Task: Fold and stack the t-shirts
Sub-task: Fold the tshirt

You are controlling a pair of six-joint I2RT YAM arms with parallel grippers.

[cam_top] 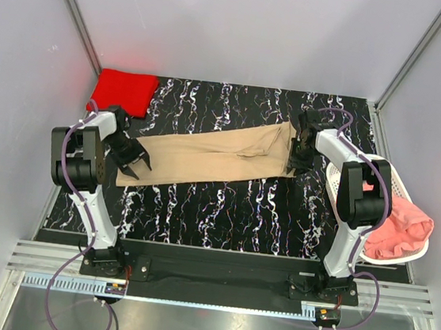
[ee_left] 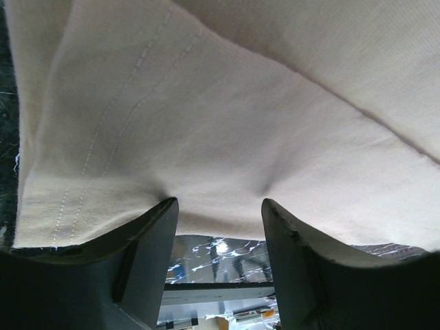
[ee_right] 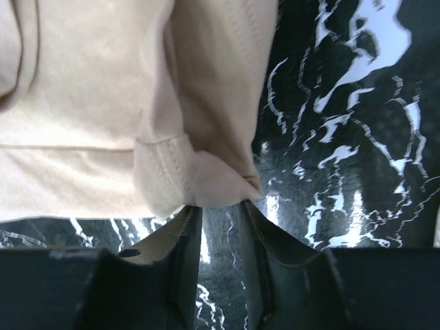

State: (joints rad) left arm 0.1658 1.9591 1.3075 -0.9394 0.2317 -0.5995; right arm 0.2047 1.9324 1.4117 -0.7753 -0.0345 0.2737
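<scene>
tan cloth t-shirt, long axis spanning both arms on black marbled table; left gripper jaws spread at its near end, right gripper jaws closing at the far end.

Three tees in all: one tan t-shirt across the middle of the table, one red t-shirt at its far left corner, one pink t-shirt in the single basket off the right edge; two arms, a left arm and a right arm

Left gripper: arm bent forward, held low, jaws wide apart.
Right gripper: arm stretched forward, jaws nearly closed, closing on tee.
</scene>
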